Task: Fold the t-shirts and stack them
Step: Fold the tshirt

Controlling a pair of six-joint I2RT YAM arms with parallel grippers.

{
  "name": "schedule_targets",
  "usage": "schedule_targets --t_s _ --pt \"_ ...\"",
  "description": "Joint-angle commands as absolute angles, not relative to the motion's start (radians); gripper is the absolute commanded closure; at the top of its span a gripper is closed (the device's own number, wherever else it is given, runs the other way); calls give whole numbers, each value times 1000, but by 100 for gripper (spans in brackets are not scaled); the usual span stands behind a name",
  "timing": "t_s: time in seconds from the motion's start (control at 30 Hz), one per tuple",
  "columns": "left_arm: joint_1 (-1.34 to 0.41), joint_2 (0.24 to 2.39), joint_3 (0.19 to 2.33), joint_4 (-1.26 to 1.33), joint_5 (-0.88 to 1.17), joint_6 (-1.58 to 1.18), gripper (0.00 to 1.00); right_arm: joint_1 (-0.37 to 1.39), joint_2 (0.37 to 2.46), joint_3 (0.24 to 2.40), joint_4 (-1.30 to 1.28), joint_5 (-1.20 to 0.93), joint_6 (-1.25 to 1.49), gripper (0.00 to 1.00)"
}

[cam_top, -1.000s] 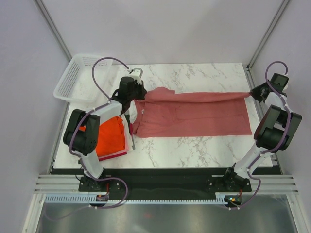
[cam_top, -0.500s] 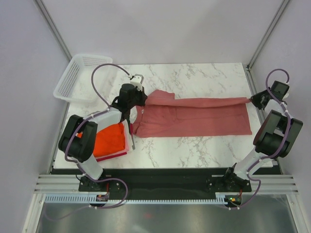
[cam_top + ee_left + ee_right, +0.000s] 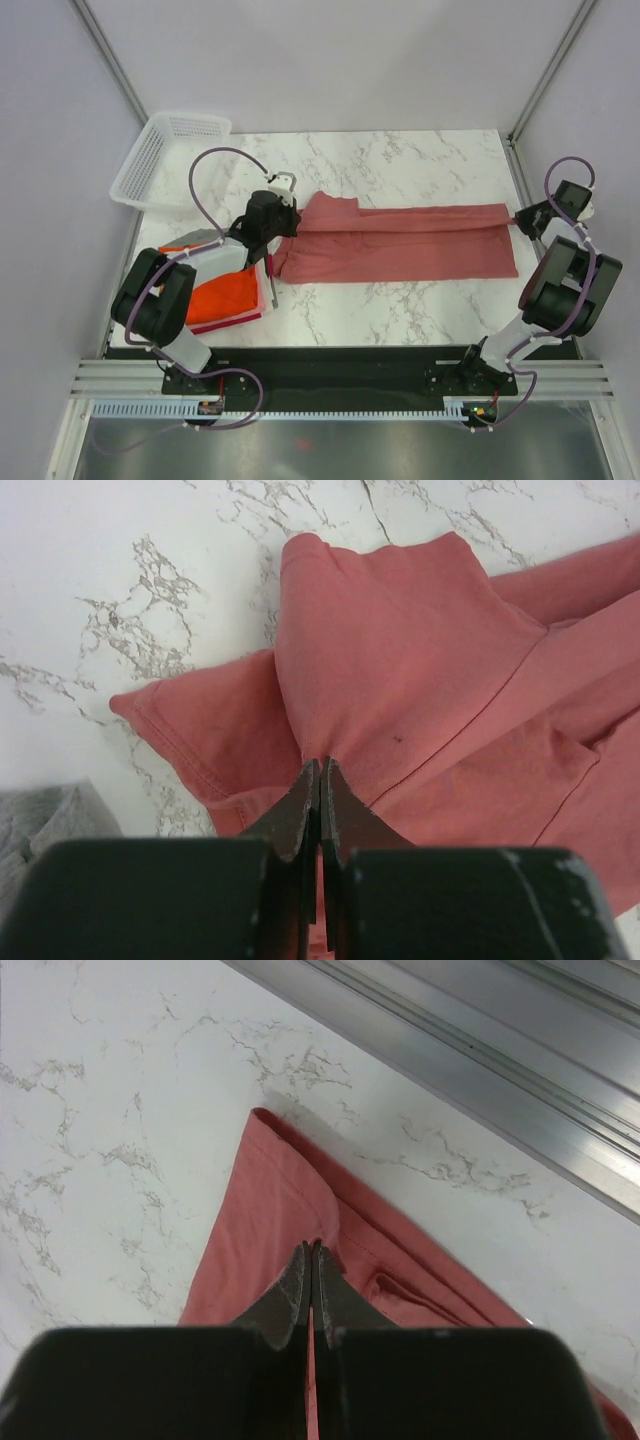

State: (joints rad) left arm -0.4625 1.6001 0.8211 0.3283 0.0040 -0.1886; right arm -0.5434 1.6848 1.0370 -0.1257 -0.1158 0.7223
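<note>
The dusty pinkish-red t-shirt (image 3: pixel 400 245) lies stretched left to right across the marble table, its far edge lifted and folded toward me. My left gripper (image 3: pixel 293 224) is shut on its left end, cloth pinched between the jaws in the left wrist view (image 3: pixel 321 765). My right gripper (image 3: pixel 518 217) is shut on its right end, seen in the right wrist view (image 3: pixel 311 1250). A stack of folded t-shirts with the bright orange-red one (image 3: pixel 225 290) on top lies at the left; a grey one (image 3: pixel 50 815) shows beside it.
A white plastic mesh basket (image 3: pixel 165 155) stands at the far left corner of the table (image 3: pixel 400 300). An aluminium frame rail (image 3: pixel 480 1050) runs along the right edge, close to my right gripper.
Both grippers have drawn the shirt's held edge toward me and lower. The shirt is now a narrower band, with the fold lying further over its lower half.
</note>
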Motion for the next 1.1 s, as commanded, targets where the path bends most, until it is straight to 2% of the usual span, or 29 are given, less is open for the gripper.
schedule_targets --t_s 0.0,0.13,0.17,0.2,0.23,0.27,0.3,0.33,0.43,0.5,0.57,0.63,0.8,1.07 --pt "-472 1546 792 387 -46 -199 98 -557 1620 994 -86 -40 753 100" --pt "-474 1529 776 327 -11 -212 98 -564 1592 953 -84 -6 773 100" --pt "-474 1531 778 313 -6 -216 98 -571 1586 945 -84 -6 781 97" --pt "-474 1532 778 286 -9 -227 97 -572 1582 928 -83 14 787 88" --pt "-474 1529 770 281 -11 -245 95 -574 1563 920 -81 17 791 74" --pt "-474 1517 761 284 -12 -256 83 -575 1551 901 -69 21 792 45" --pt "-474 1505 749 299 -27 -265 77 -575 1536 890 -64 34 790 30" --pt "-476 1493 724 310 -35 -276 73 -574 1493 879 -58 40 787 25" --pt "-474 1425 697 318 -66 -282 66 -551 1401 862 -54 69 740 25" --pt "-474 1375 696 299 -77 -284 47 -519 1364 871 -70 66 689 26" --pt "-474 1352 709 259 -83 -301 39 -447 1324 884 -83 17 661 29" --pt "-474 1356 759 177 -94 -325 39 -384 1312 891 -86 -38 631 31" --pt "-466 1445 911 74 -8 -362 37 -174 1388 939 -66 -250 615 44" --pt "-453 1704 1159 -60 67 -348 37 112 1661 1103 -51 -357 584 48"
